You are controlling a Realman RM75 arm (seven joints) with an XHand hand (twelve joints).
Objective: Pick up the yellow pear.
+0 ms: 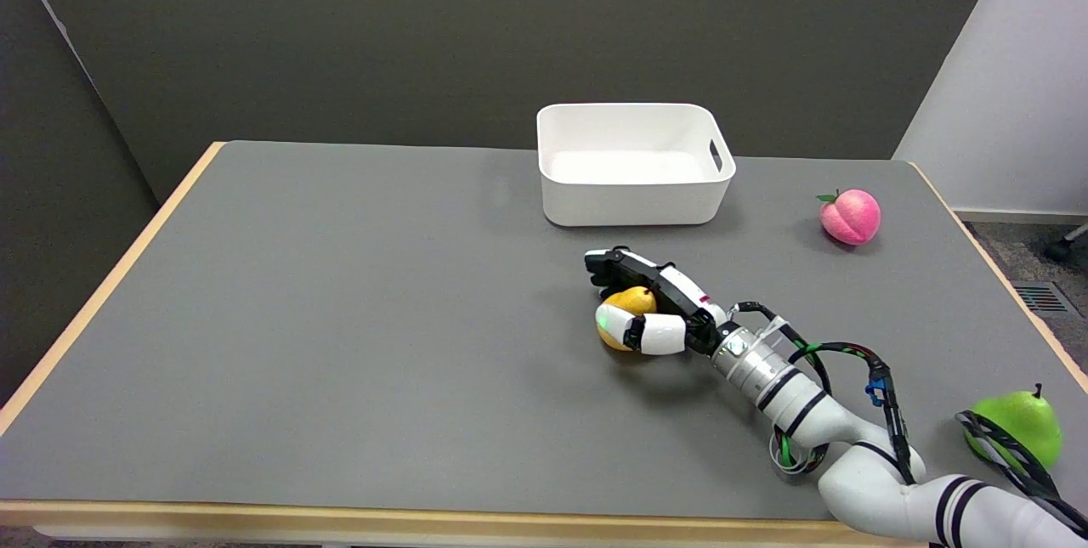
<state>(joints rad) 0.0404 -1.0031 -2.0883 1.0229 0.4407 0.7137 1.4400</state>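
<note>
- My robot hand (650, 302) is around the yellow pear (627, 314) but still mostly open: the thumb crosses its near side and the other fingers (614, 263) reach nearly straight past its far side, so I don't count it as held yet.
- The yellow pear sits near the middle of the table (340, 319), a little in front of the white bin (633, 200).
- A shadow lies just under the pear; I cannot tell whether it is touching the table or barely clear of it.
- My judgement: the reach is done, the closing of the grasp is still under way, and the lift comes after.
- The pink peach (850, 217) and the green pear (1020, 429) lie well apart from my grasp, off to the right, and play no part here.
</note>
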